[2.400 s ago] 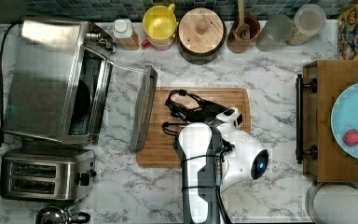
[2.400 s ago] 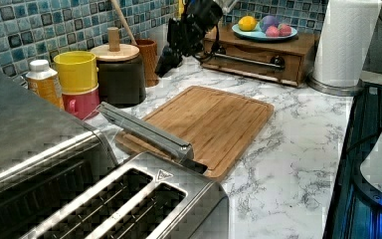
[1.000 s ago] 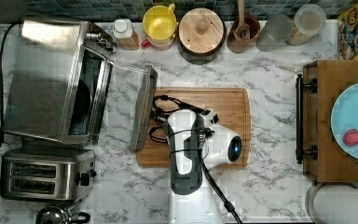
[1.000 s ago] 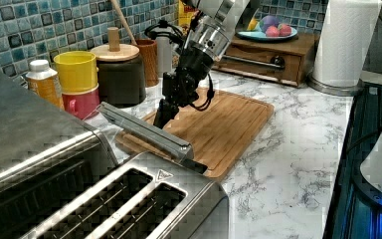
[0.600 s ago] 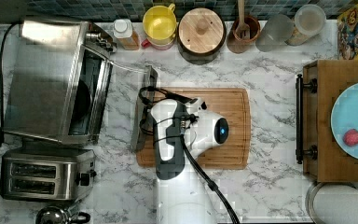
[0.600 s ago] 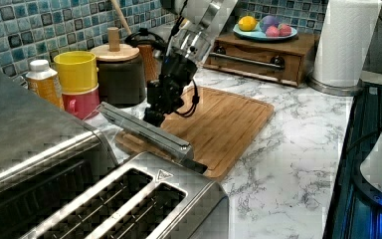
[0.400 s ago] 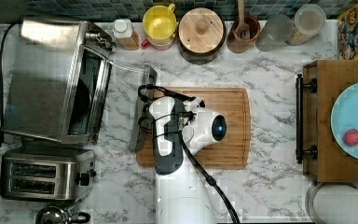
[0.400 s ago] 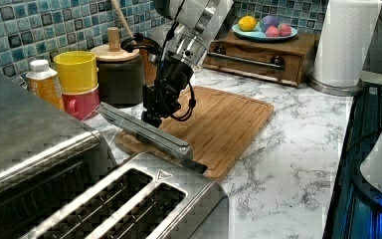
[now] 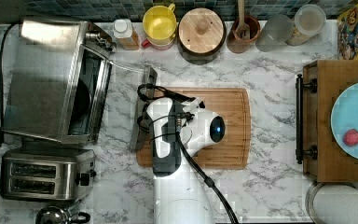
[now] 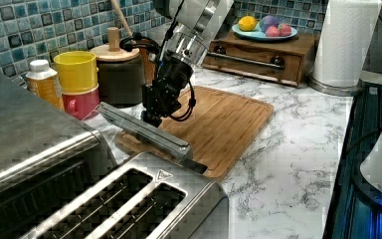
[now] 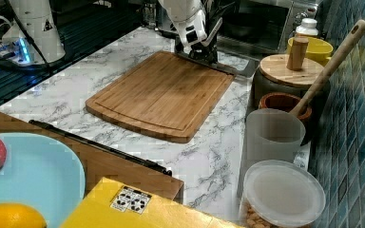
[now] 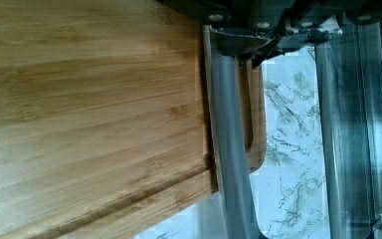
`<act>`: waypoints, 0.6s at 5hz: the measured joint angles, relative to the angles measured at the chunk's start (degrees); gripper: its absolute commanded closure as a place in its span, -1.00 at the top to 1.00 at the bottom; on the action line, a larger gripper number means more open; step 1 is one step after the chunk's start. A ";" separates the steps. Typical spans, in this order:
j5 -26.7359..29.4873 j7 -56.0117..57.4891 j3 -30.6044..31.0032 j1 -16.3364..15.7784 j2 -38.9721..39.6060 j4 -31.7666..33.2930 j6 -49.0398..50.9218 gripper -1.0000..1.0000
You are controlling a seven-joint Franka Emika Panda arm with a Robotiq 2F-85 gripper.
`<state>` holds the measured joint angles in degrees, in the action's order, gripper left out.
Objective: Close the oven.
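The oven (image 9: pixel 51 79) stands at the top view's left with its dark inside showing. Its glass door (image 10: pixel 139 127) hangs open, almost flat, reaching out over the near edge of a wooden cutting board (image 9: pixel 223 149). The door's metal bar handle (image 12: pixel 229 149) runs along that outer edge. My gripper (image 10: pixel 151 117) is shut, pointing down, right at the handle edge of the door, with the bar handle between its fingers. From the right view the gripper (image 11: pixel 204 56) sits at the board's far edge, against the door.
A two-slot toaster (image 9: pixel 42 175) stands beside the oven. Along the tiled wall are a bottle (image 9: pixel 123 32), yellow cup (image 9: pixel 158 21), lidded wooden jar (image 9: pixel 201 30) and spoon holder (image 9: pixel 242 30). A wooden box with a blue fruit plate (image 9: pixel 354 121) is at the top view's right.
My arm has swung from the middle of the cutting board toward the top view's left and come down at the door's handle edge. The door itself has not visibly moved.
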<state>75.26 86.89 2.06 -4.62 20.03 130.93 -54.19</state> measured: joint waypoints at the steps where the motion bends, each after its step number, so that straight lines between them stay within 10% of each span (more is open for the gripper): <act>1: 0.00 0.00 0.06 0.00 -0.91 0.56 -0.03 -1.00; 3: -2.52 -4.70 0.13 -0.88 -5.30 1.68 0.22 -1.00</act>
<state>72.74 82.19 2.19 -5.50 14.73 132.61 -53.97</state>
